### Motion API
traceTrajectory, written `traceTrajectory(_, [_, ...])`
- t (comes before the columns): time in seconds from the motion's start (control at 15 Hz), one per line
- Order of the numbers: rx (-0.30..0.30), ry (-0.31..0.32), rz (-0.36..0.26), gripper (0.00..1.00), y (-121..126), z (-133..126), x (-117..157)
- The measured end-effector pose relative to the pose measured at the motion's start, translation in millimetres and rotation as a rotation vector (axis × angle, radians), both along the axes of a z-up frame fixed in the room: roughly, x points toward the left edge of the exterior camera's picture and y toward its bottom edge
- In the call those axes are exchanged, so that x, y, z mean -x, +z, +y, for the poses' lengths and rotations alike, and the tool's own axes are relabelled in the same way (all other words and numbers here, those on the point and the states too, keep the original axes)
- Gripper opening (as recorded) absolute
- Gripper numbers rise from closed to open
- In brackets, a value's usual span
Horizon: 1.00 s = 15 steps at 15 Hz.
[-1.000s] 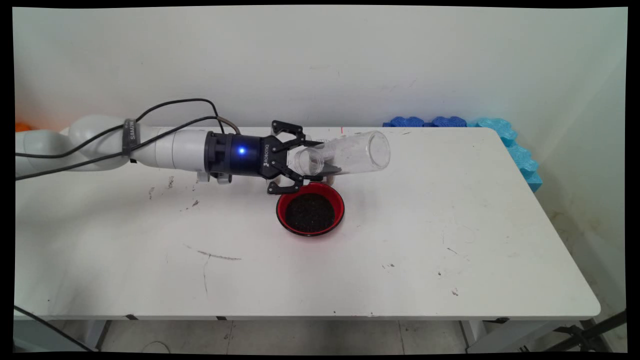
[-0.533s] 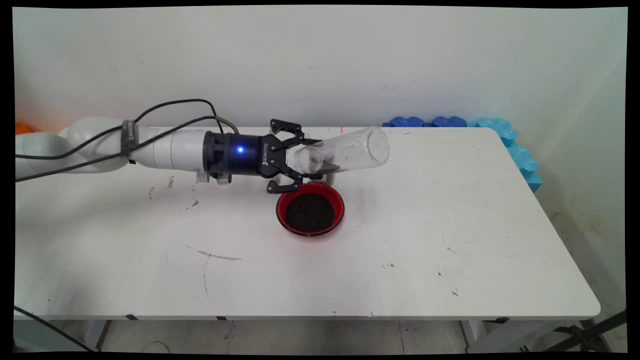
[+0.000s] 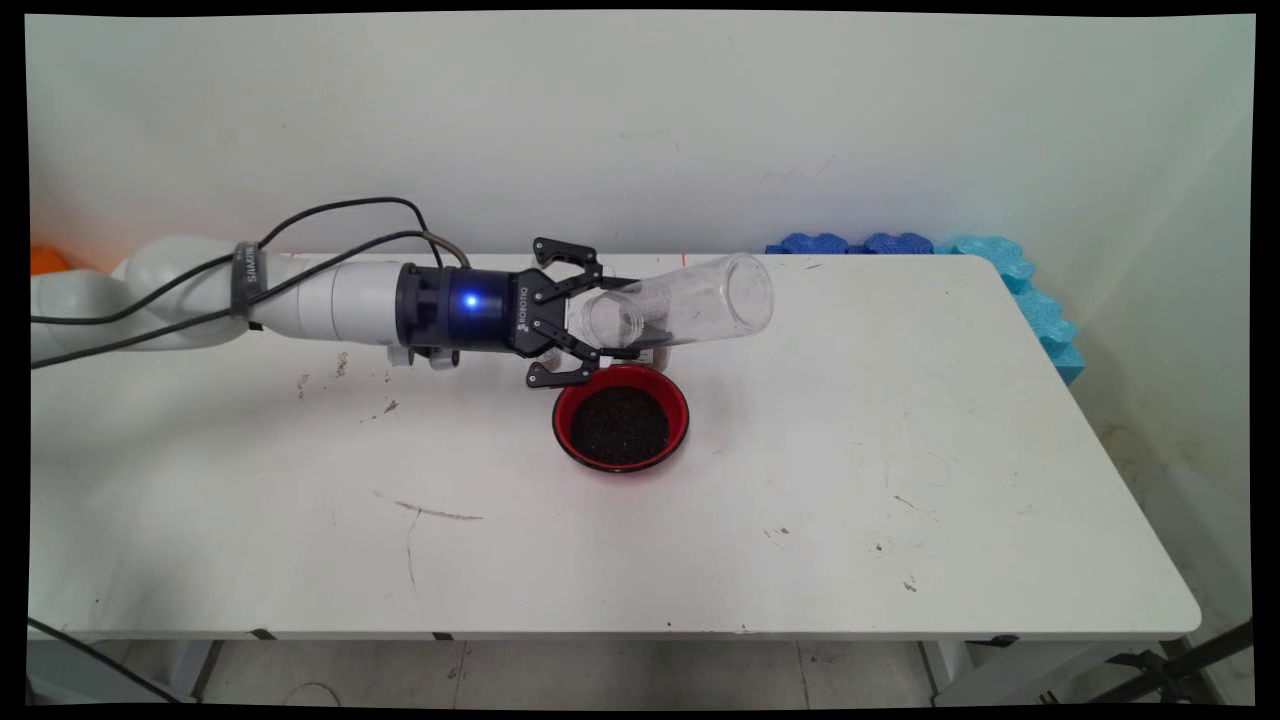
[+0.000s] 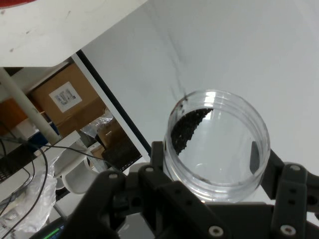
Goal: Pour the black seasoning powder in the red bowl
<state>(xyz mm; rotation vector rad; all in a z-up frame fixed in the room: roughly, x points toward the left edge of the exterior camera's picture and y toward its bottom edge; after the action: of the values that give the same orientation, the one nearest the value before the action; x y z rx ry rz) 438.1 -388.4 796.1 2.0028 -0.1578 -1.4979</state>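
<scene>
The clear jar (image 3: 680, 308) is held nearly on its side above the worktop (image 3: 900, 450), mouth end toward the arm, base tipped a bit up to the right; a little dark grainy stuff (image 4: 187, 130) clings inside it; the pincer (image 3: 610, 320) is clamped on the jar near its mouth, one finger each side; right below sits a red bowl (image 3: 621, 417) full of the same dark grains; blue foam pieces (image 3: 960, 255) line the worktop's far right edge.
</scene>
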Motion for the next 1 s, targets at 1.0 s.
traceTrajectory(1.0, [0.096,-0.029,-0.062,0.00,-6.0,-6.3,-6.2])
